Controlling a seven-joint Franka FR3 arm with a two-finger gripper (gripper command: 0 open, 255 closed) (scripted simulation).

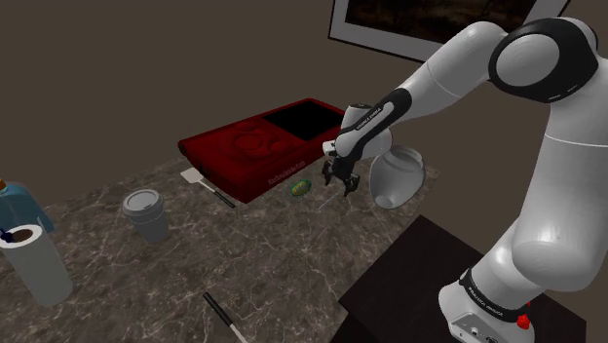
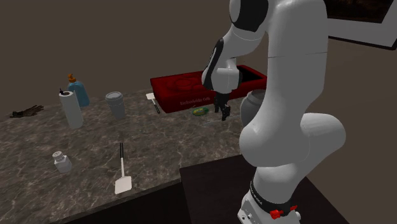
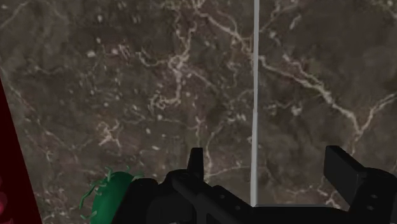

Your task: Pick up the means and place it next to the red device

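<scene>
Reaching up and to the left from its stand [image 1: 419, 292] in the shoulder view, the white arm brings the gripper [image 1: 343, 183] low over the dark marbled counter [image 1: 146, 283], just off the front corner of the red device [image 1: 248, 146]. A small green object [image 1: 299, 187] lies on the counter between the gripper and the device's edge, close to both. A pale rounded jar [image 1: 398, 175] stands just to the right of the gripper. A white-headed spatula [image 1: 200, 179] touches the device's left corner. Farther to that view's left stand a lidded cup [image 1: 146, 212] and a paper roll [image 1: 34, 258].

From the second exterior view, the gripper [image 2: 224, 114] points down at the counter in front of the red device [image 2: 184, 92], with the green object [image 2: 201, 111] just to its left. A second spatula [image 2: 121, 172] lies well apart, near the counter's front edge.

Looking along the hand, the wrist view shows the gripper [image 3: 267, 162] with its fingers [image 3: 195, 162] spread wide. A thin grey rod [image 3: 255, 95] lies flat on the marble in the gap between them, touched by neither. The green object [image 3: 111, 194] sits beside the hand, near the red device [image 3: 5, 159].
</scene>
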